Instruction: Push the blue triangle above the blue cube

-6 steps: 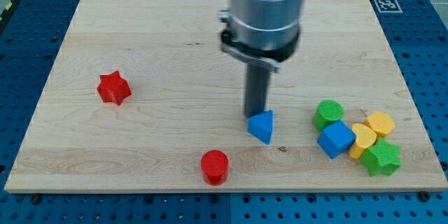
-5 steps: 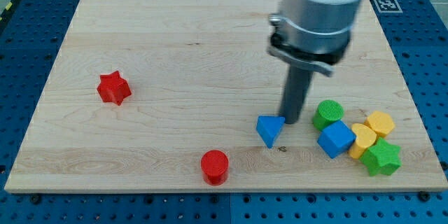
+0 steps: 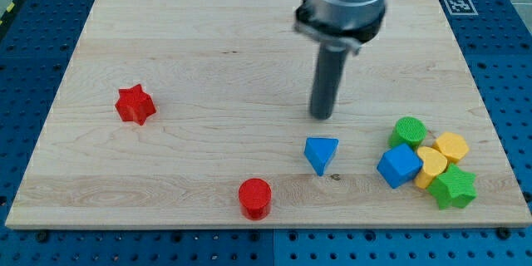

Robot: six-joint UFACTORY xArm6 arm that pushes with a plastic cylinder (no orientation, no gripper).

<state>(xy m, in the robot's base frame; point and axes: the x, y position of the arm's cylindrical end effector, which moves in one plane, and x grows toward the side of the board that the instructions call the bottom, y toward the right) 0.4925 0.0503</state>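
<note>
The blue triangle [image 3: 321, 154] lies on the wooden board, low and right of the middle. The blue cube [image 3: 399, 166] sits to its right, at the left edge of a cluster of blocks. My tip [image 3: 322, 116] is just above the triangle toward the view's top, apart from it, with a small gap between them. The cube is well to the right and below my tip.
Around the blue cube are a green cylinder [image 3: 409, 132], a yellow heart [image 3: 431, 165], a yellow hexagon [image 3: 452, 146] and a green star [image 3: 454, 188]. A red star [image 3: 135, 104] lies at the left. A red cylinder [image 3: 254, 198] sits near the bottom edge.
My tip swung from the triangle's left to its right, then back up above it. The triangle turned and shifted slightly. The green cylinder moved right and up.
</note>
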